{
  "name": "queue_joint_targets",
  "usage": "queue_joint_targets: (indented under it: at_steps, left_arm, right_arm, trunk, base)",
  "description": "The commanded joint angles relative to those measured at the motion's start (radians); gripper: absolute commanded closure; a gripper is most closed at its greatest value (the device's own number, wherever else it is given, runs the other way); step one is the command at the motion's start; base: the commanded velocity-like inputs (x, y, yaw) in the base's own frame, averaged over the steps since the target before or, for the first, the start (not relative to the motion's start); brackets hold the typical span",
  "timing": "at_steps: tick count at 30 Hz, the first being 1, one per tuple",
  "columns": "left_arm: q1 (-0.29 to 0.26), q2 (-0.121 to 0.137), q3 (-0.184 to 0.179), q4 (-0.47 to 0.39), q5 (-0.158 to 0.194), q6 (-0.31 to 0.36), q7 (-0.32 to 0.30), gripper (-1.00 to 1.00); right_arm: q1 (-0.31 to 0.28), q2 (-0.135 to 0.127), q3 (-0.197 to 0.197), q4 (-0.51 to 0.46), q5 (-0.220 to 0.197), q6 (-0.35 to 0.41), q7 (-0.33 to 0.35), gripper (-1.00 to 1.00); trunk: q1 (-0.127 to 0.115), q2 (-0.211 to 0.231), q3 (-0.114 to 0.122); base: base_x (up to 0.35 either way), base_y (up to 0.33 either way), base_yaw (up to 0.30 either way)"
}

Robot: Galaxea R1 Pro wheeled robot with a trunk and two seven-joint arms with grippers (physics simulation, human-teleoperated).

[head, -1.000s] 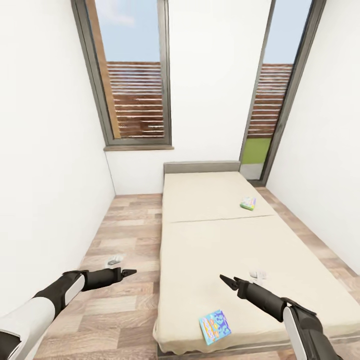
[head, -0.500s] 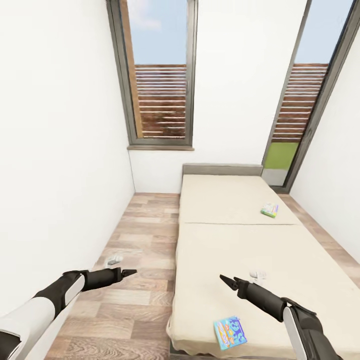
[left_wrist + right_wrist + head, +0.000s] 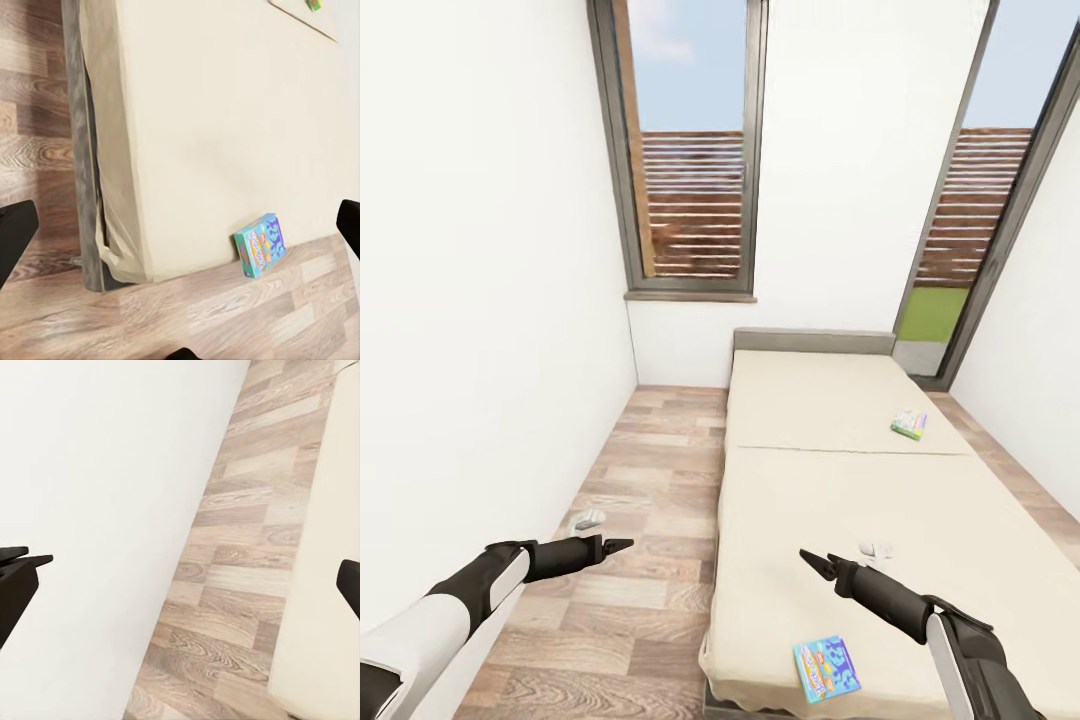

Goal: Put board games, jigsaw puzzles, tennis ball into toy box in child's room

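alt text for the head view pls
Two board games lie on a beige bed: a blue one at the near corner, a green one toward the headboard. Both grippers, left and right, hover empty.

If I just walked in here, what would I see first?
Probably the big beige bed running from the foot near the robot up to the far wall between two tall windows. Two colourful game boxes pop out on it: a blue board game at the near edge and a green-bordered board game farther up, toward the bed's right side. The left gripper and right gripper hang in front, holding nothing.
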Motion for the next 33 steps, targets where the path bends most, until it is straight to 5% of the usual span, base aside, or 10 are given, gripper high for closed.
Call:
queue_joint_targets:
  at_steps: [1,33]
  left_arm:
    - [-0.001,0.001,-0.005,-0.001,0.009,0.009,-0.001,-1.0]
    - [-0.001,0.001,-0.005,-0.001,0.009,0.009,-0.001,-1.0]
  right_arm:
    - [-0.001,0.0,-0.001,0.0,-0.006,0.007,0.002,-1.0]
    - [-0.001,0.001,-0.02,0.0,-0.006,0.008,0.004,-1.0]
  trunk:
    - [0.0,-0.002,-0.001]
    - [0.0,-0.002,0.021]
  base:
    - [-0.001,0.0,0.006]
    - [0.0,0.0,0.0]
